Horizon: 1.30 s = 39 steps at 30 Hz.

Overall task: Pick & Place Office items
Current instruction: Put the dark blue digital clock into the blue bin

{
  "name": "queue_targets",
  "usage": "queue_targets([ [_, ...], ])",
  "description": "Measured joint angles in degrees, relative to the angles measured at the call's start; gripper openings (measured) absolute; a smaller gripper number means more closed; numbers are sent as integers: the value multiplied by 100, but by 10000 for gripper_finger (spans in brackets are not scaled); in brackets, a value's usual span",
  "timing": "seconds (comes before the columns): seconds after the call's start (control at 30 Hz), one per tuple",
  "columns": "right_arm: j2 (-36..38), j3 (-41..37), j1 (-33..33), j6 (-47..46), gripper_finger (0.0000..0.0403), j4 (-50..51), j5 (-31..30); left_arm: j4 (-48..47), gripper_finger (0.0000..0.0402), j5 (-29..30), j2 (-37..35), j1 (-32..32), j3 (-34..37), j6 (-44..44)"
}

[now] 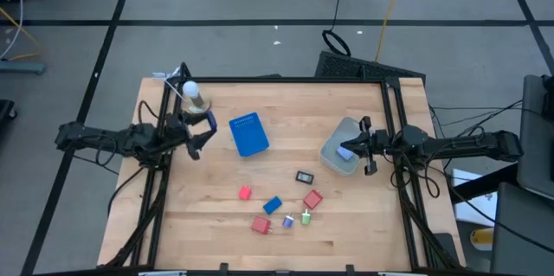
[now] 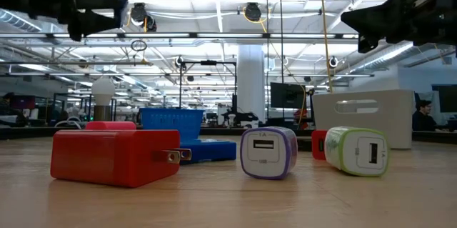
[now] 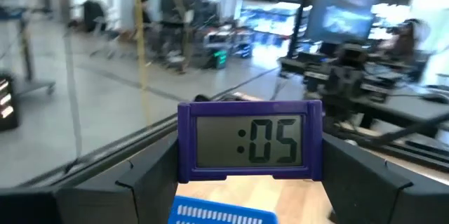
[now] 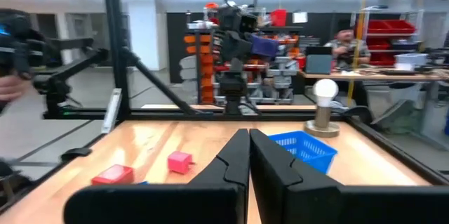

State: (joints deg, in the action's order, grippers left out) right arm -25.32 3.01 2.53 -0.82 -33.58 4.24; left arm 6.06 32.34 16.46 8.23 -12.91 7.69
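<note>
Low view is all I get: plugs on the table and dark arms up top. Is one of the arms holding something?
Observer: Yes. The left gripper is holding a purple clock between its fingers. The screen says :05.
Operator: Where is that arm?
Observer: Seen from above, it is at the table's left side, just left of the blue tray.
Operator: And the other arm?
Observer: The right gripper is shut with nothing in it, over the grey bin on the table's right side.
</note>
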Motion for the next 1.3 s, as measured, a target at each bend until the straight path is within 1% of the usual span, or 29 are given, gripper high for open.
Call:
queue_targets([
  [0.1, -10, 0, 2, 0, 4, 2, -48, -493, 294, 220, 518, -70, -552, 327],
  [0.27, -20, 0, 2, 0, 4, 2, -139, -1424, 294, 225, 1583, -440, -1479, 690],
  [0.37, -37, 0, 2, 0, 4, 2, -135, -1880, 294, 209, 2277, -712, -1902, 872],
  [0.53, -37, 0, 2, 0, 4, 3, -130, -2228, 294, -422, 3416, -1251, -2363, 940],
  [0.83, -44, 0, 2, 0, 4, 0, -135, -2253, 294, -1486, 4992, -2032, -2656, 961],
  [1.0, -44, 0, 2, 0, 4, 0, -137, -2138, 294, -2078, 5845, -2182, -2708, 827],
  [1.07, -44, 0, 2, -1, 4, 0, -138, -1948, 294, -2219, 6149, -2179, -2714, 715],
  [1.17, -44, 0, 2, -1, 4, -2, -138, -1753, 294, -2247, 6509, -2177, -2717, 616],
  [1.3, -44, 0, 2, -2, 4, -2, -139, -1597, 294, -2245, 6790, -2208, -2717, 573],
])
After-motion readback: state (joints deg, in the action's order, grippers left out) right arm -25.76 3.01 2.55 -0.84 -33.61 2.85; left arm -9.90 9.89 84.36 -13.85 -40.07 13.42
